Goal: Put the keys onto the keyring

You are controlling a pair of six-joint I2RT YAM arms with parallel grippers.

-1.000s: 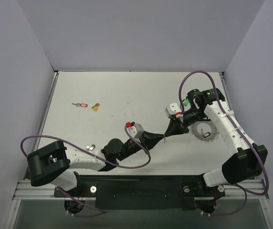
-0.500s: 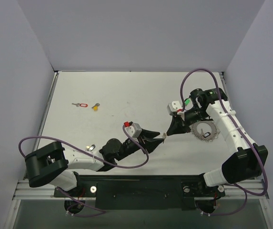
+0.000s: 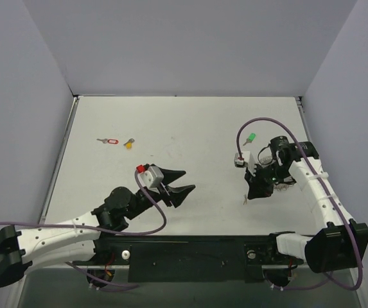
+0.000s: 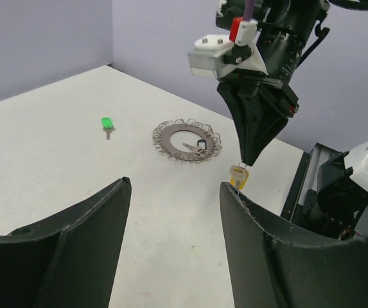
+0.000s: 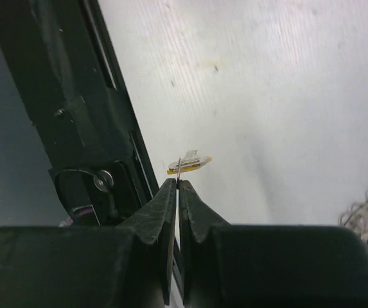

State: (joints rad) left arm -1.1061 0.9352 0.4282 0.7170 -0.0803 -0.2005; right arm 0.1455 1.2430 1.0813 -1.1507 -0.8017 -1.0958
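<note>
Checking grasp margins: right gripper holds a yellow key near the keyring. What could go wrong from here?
1. The right gripper pinches the yellow key only at its very fingertips; it may twist or drop.
2. The keyring lies flat, unheld, the left gripper open; threading may just push it.

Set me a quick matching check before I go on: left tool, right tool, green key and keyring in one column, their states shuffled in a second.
Things:
1. left tool
2. right tool
3. green key
4. keyring

States:
A. flat on the table, a black-headed key inside its loop
B. open, holding nothing
C. lying on the table by itself, untouched
D. shut on a yellow-headed key

Pairs: 1-B, 2-D, 3-C, 4-A
</note>
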